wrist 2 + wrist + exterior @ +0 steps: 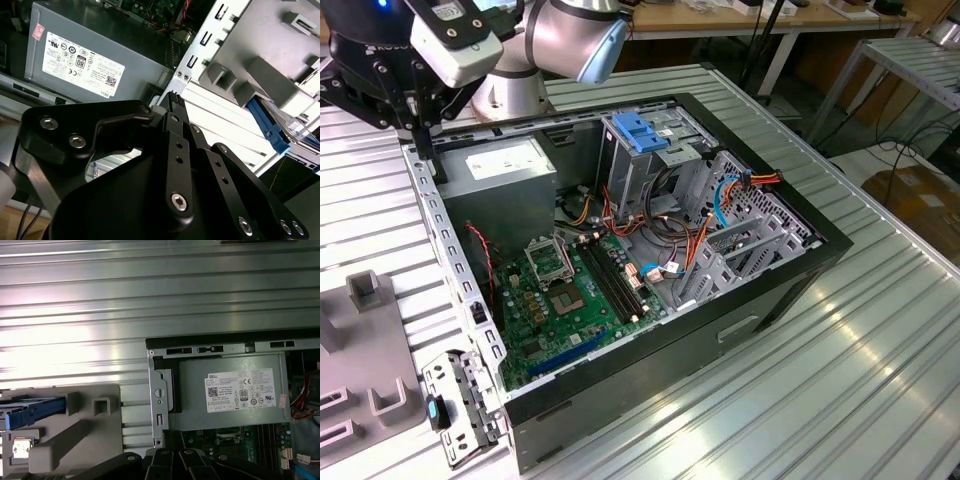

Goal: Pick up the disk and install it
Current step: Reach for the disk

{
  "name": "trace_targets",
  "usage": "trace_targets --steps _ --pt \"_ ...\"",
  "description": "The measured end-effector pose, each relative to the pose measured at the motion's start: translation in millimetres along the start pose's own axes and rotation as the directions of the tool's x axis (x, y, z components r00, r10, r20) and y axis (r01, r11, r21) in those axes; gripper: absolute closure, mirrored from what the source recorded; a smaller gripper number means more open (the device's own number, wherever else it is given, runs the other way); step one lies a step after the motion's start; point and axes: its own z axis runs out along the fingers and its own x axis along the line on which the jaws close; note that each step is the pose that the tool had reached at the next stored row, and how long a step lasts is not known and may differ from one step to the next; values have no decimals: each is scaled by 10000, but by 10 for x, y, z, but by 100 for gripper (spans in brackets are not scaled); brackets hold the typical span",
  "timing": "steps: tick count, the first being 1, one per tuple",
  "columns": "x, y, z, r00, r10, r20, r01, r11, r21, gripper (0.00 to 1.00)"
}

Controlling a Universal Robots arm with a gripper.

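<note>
Fingers [176, 131] of the black gripper [173, 98] are pressed together with nothing between them. They hang over a corner of the open black computer case [620, 375], just beside the grey power-supply box with a white sticker [95, 60]. The flat silver disk with blue plastic side rails [32, 412] lies in the grey plastic holder [100, 440] on the ribbed metal worktop [150, 300], outside the case and apart from the gripper. Inside the case, the metal drive cage with a blue top latch [638, 135] stands beyond the green motherboard [560, 300].
</note>
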Motion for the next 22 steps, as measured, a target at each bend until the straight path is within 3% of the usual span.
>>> trace_targets --steps 22 --pt "290 -22 -7 10000 0 0 0 10000 0 89"
